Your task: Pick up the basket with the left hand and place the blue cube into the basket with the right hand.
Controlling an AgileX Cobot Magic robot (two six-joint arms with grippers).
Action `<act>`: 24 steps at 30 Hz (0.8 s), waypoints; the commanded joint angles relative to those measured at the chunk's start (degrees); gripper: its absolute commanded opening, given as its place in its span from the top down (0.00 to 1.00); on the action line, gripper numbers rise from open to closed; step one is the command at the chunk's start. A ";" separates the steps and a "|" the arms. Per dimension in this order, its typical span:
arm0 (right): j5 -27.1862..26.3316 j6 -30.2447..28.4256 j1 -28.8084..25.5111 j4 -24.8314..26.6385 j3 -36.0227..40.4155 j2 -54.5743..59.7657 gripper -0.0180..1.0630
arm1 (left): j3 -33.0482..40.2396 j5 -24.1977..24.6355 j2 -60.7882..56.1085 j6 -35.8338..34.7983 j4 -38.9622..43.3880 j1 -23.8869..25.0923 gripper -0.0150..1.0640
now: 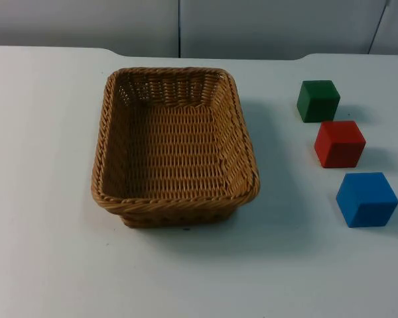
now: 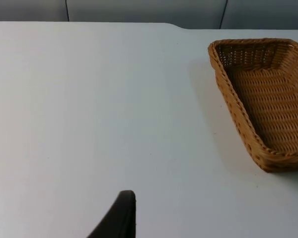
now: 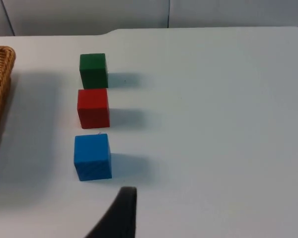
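Three cubes stand in a line on the white table [image 1: 46,265], each apart from the next: a green cube [image 1: 318,101] farthest from me, a red cube [image 1: 339,143] in the middle, and the blue cube [image 1: 367,199] nearest. All three sit flat and upright, well clear of the basket [image 1: 174,147].

The basket is woven, brown, rectangular and open-topped. It rests on the table near the centre with nothing in it. Its far end points toward the grey wall [image 1: 265,26].

My right gripper [image 3: 120,218] hangs above the table just short of the blue cube, which lies ahead of my fingertip and slightly toward the basket side. The red and green cubes continue beyond it in the same line. An edge of the basket is visible off to my left. I cannot tell whether these fingers are spread or pressed together.

My left gripper [image 2: 118,218] hangs over bare table, well apart from the basket, which lies ahead and off to my right. Nothing is touched. I cannot tell how these fingers stand either.
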 commanded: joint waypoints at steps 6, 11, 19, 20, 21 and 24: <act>0.25 0.00 -0.09 2.70 0.28 -0.20 0.02 | -0.74 -2.01 0.29 -0.23 -2.00 -0.13 0.01; 1.60 -0.37 -0.09 0.04 0.28 -0.20 0.02 | -3.19 -3.39 3.14 -0.12 -3.25 -0.13 0.01; 2.84 -0.37 -0.09 -0.62 0.28 -0.20 0.02 | -8.01 -8.76 11.29 -0.12 -5.43 -0.13 0.01; 2.84 -0.37 -0.09 -0.62 0.28 -0.20 0.02 | -8.74 -9.65 12.71 -0.03 -5.94 -0.13 0.01; 2.84 -0.37 -0.09 -0.62 0.28 -0.20 0.02 | -9.87 -10.66 14.91 -0.03 -6.35 -0.13 0.01; 2.84 -0.37 -0.09 -0.62 0.28 -0.20 0.02 | -11.84 -11.60 18.24 0.86 -7.04 -0.13 0.01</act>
